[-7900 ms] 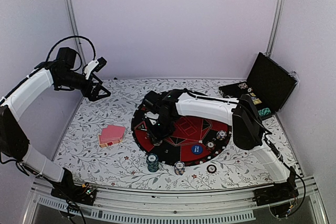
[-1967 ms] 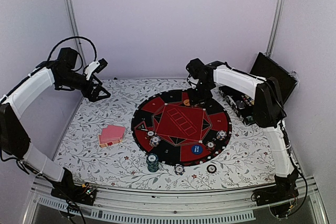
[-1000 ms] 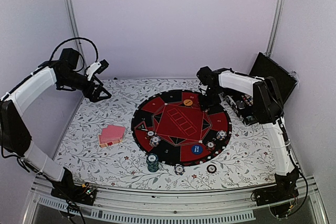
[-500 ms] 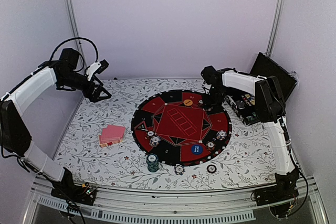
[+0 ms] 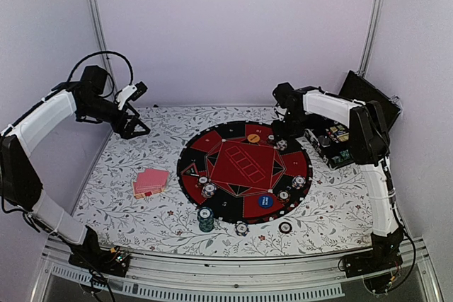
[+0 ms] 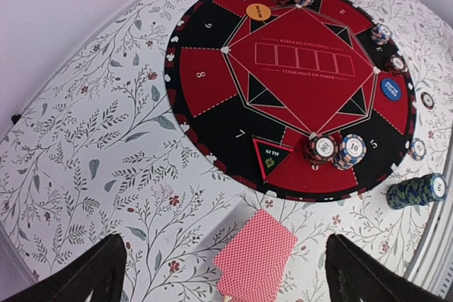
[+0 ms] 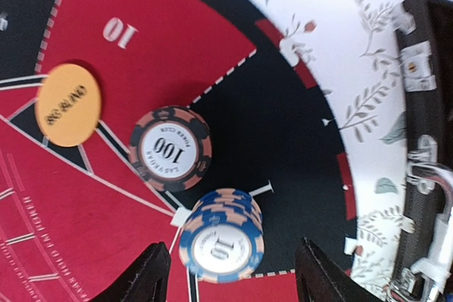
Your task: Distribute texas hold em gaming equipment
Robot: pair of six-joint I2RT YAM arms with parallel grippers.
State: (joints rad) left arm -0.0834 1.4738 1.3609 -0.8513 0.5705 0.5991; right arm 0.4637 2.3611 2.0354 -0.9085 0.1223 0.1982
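right claw (image 7: 233,245): fingers apart, holding nothing; blue chip stack (image 7: 221,233) sits between them, untouched
left claw (image 6: 225,245): spread wide, empty, above the desk (image 6: 85,139)
stacks at right claw: two, the blue one and a dark chip stack (image 7: 170,149), on the mat (image 5: 212,203), far-right part
orange disc (image 7: 68,104): one, beside the dark chip stack
cards (image 5: 150,182): one pile, on the desk left of the mat

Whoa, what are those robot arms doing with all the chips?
They are setting up a poker game. The right gripper hangs open over the far edge of the round mat, its fingers either side of a blue chip stack standing beside a dark red chip and an orange disc. More chips sit near the mat's front edge. The left gripper is open and holds nothing, up at the far left, and the pink-backed cards lie left of the mat.
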